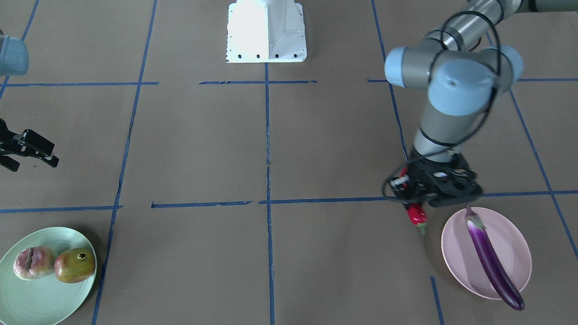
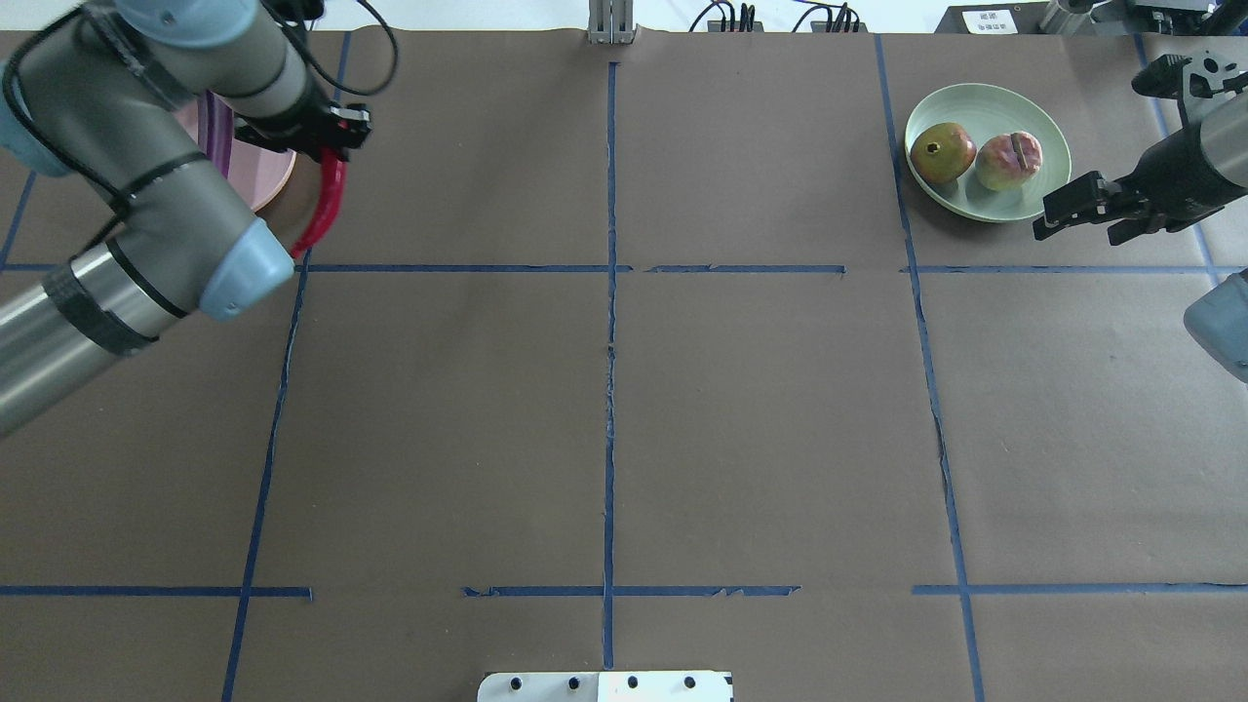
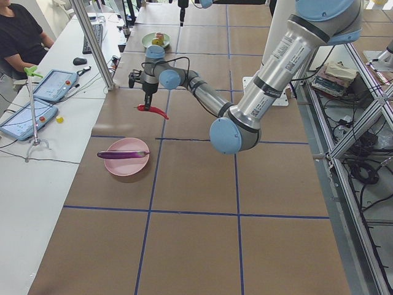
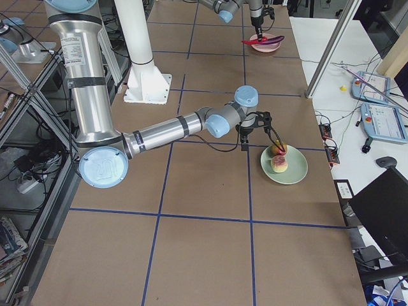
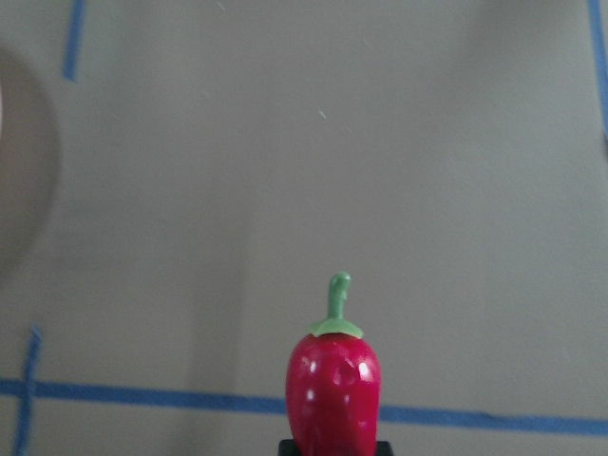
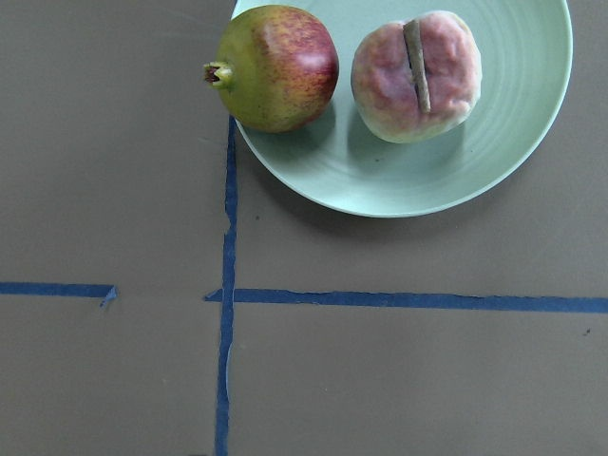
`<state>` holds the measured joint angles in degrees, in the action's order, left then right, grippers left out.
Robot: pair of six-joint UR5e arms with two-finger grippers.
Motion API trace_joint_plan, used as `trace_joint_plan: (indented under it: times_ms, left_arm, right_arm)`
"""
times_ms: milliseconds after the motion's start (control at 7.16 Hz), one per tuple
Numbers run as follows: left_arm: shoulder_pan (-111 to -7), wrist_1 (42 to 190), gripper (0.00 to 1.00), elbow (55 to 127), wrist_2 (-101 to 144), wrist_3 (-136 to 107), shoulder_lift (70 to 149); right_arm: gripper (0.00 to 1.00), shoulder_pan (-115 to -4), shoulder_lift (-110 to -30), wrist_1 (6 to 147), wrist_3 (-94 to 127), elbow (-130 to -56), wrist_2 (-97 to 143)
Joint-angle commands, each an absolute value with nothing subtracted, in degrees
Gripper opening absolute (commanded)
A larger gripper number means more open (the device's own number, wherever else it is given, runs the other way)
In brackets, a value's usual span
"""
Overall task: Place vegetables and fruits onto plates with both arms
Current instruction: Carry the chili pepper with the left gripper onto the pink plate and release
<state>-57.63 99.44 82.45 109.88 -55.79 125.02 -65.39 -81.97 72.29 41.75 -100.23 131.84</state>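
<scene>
The left gripper [image 2: 336, 148] is clamped on the red chili pepper [image 2: 325, 205], holding it above the table near the pink plate [image 1: 510, 239], where the eggplant [image 1: 490, 259] lies. The right gripper [image 2: 1048, 216] hangs with its jaws apart beside the mint plate [image 6: 456, 180], which carries the crowned fruit [image 6: 280, 66] and the grooved fruit [image 6: 418, 76] side by side

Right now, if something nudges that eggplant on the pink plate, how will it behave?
The eggplant looks glossy, so it is probably slippery. It's long and rounded, and one end overhangs the pink plate, so a nudge might roll or tip it off.
</scene>
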Motion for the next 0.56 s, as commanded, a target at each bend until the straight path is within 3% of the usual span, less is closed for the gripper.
trace_joint_plan:
  times_ms: [0, 140, 419]
  left_arm:
    - [-64.16, 115.83, 0.05, 62.15, 112.76, -55.71, 126.28]
    - [-63.99, 116.27, 0.08, 56.4, 112.68, -58.51, 130.56]
    - [-61.63, 116.72, 0.18, 55.11, 112.24, -60.89, 131.13]
  right_arm:
    - [1.0, -65.3, -82.87, 72.07, 41.75, -101.24, 131.75]
    - [1.0, -65.3, -83.32, 72.07, 41.84, -101.68, 131.84]
    - [1.0, -65.3, -83.41, 72.07, 41.75, -101.69, 131.84]
